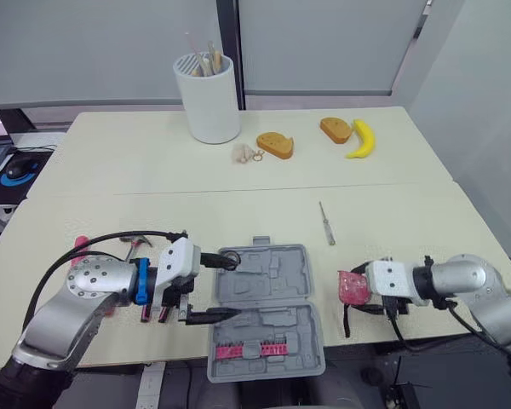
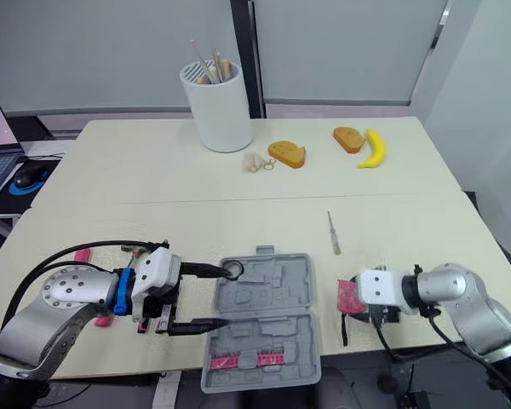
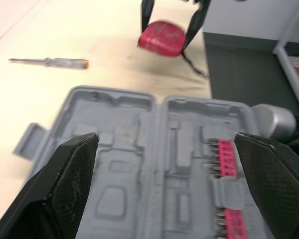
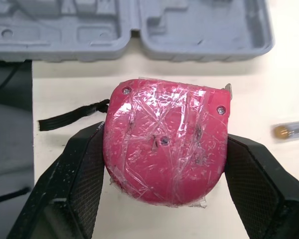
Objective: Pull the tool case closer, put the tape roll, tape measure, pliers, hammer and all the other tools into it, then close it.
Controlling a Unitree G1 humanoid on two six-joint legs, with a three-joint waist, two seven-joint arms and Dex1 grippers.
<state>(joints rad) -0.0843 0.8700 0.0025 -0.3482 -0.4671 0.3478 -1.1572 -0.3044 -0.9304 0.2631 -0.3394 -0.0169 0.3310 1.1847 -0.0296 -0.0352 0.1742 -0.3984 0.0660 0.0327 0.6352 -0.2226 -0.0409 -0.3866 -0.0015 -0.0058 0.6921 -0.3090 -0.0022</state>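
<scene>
The grey tool case [image 1: 277,285] lies open at the table's front middle, with a red bit strip [image 1: 249,349] in its near half. My left gripper [image 1: 224,288] is open, its two fingers reaching over the case's left edge, with nothing between them [image 3: 165,142]. Right of the case, my right gripper [image 1: 358,290] is shut on the red tape measure [image 4: 167,147], whose black strap hangs off it. A thin screwdriver [image 1: 326,223] lies beyond the case. Red-handled pliers [image 1: 153,313] show under my left wrist, and a hammer [image 1: 136,244] lies behind it.
At the back stand a white holder [image 1: 208,98] with sticks, two bread toys [image 1: 275,145] [image 1: 335,129], a banana [image 1: 363,139] and a small keyring [image 1: 245,153]. A laptop and mouse [image 1: 21,168] sit on a side desk at left.
</scene>
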